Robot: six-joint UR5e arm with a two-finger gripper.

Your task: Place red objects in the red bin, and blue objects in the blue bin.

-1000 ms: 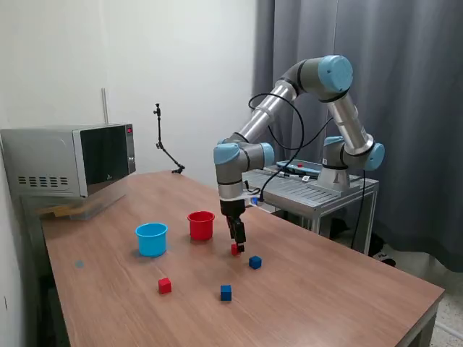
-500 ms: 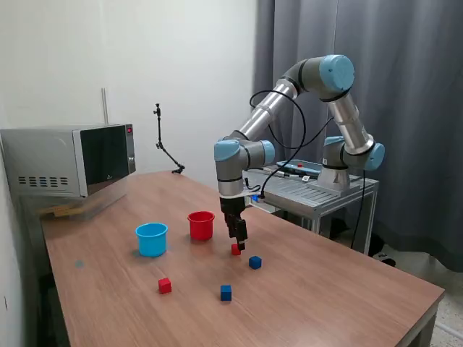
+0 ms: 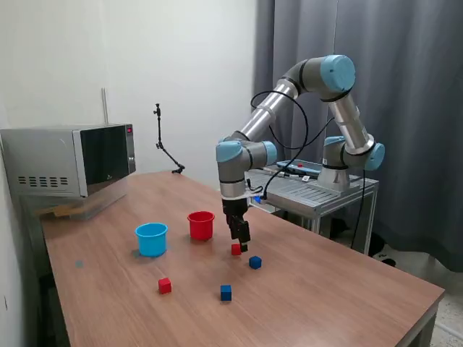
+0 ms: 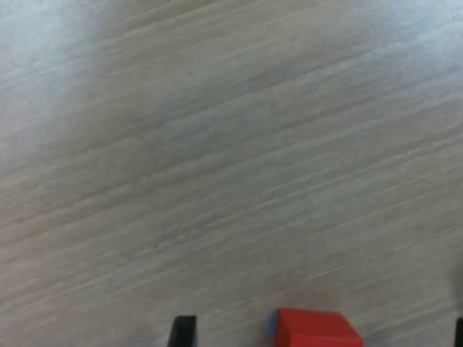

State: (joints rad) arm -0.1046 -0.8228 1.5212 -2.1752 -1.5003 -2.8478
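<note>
We see a red cup (image 3: 201, 225) and a light blue cup (image 3: 151, 239) standing upright side by side on the wooden table, apart. One red cube (image 3: 236, 249) (image 4: 316, 330) lies near the red cup, a dark blue cube (image 3: 255, 262) just beside it. A second red cube (image 3: 165, 286) and second blue cube (image 3: 226, 292) lie nearer the table's front edge.

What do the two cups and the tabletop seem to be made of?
Red cup and light-blue cup: probably plastic, with smooth, even colour and thin rims. Tabletop: wood or wood-look laminate, matte, with straight grain lines clear in the wrist view.
</note>
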